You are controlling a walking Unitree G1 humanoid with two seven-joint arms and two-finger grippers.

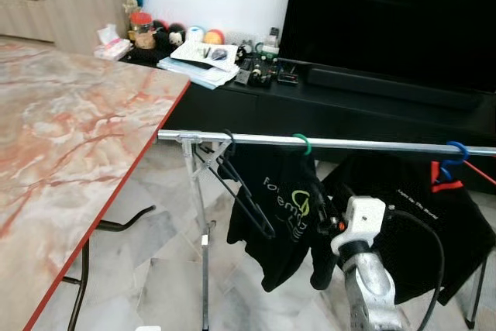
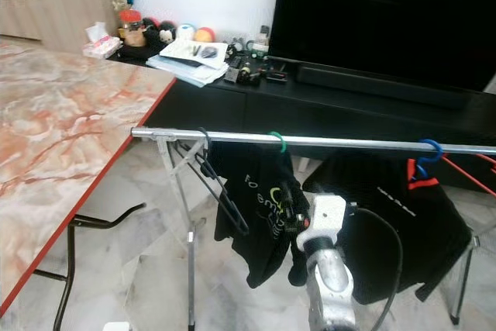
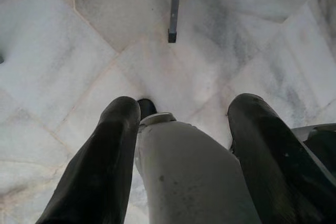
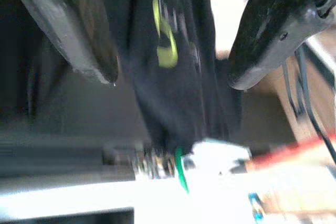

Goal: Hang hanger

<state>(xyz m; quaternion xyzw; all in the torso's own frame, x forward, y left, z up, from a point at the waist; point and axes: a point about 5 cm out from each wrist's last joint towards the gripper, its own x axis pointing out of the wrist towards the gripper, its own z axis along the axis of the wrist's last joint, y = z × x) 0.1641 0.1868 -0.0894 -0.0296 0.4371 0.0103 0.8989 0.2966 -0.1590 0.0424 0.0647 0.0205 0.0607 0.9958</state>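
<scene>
Looking down from my left eye, I see the rail [image 1: 325, 143] crossing the middle of the frame, with the green hanger [image 1: 301, 143] hooked over it at centre and a black shirt [image 1: 283, 211] draped below. My right gripper [image 1: 319, 211] sits low centre, just beside that shirt; here I cannot tell how its fingers stand. A bare black hanger [image 1: 240, 184] hangs left of centre and a blue hanger [image 1: 453, 153] at the far right; the marble worktop [image 1: 70, 145] takes up the left.

In the left wrist view, my left gripper [image 3: 184, 124] hangs idle, spread over the floor [image 3: 79, 51].

In the blurred right wrist view, my fingers [image 4: 89, 30] are spread with the shirt between them, pinching nothing, and the green hook lies at lower centre. The hook looks seated, so I judge it best to draw straight back without snagging cloth.
</scene>
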